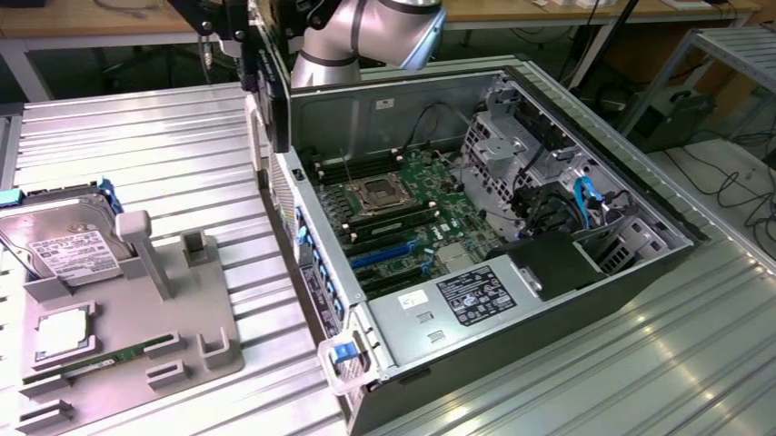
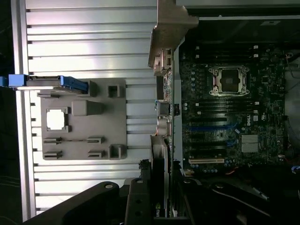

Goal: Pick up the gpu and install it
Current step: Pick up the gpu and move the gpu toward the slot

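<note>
While the gpu [image 1: 269, 100] hangs in the air, the pick-up is done and the install is not.
On the exterior view's left the grey tray [image 1: 182, 309] holds a hard drive [image 1: 61, 241] and memory stick [image 1: 115, 356]; mid-picture the gripper [image 1: 257, 36] is clamped on the card, held on edge over the open case [image 1: 485, 363] wall; rightward, the motherboard [image 1: 419, 195] shows bare blue slots, so seating is left.

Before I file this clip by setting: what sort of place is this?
Probably a robotics lab or workshop: an open computer case on a ribbed metal table, a grey parts fixture beside it.
</note>
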Motion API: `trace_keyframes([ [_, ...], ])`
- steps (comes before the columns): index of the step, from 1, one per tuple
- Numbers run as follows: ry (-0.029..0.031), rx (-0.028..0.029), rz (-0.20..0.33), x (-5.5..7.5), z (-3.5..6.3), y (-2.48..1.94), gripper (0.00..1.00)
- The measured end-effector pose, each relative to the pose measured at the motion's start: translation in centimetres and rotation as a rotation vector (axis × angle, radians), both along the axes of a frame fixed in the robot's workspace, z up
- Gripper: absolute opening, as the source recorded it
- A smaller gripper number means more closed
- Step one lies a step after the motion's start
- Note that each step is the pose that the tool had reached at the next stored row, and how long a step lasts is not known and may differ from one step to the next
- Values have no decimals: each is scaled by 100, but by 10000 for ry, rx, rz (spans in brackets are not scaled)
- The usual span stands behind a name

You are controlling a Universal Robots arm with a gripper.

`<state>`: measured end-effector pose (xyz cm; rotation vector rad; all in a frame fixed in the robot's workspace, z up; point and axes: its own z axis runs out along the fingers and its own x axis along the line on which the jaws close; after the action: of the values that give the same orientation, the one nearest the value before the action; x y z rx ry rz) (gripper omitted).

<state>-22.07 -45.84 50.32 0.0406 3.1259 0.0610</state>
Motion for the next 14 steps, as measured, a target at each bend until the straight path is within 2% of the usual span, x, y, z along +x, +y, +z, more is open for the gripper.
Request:
trace_keyframes([
  [14, -1, -6, 0, 275, -8, 0, 27],
])
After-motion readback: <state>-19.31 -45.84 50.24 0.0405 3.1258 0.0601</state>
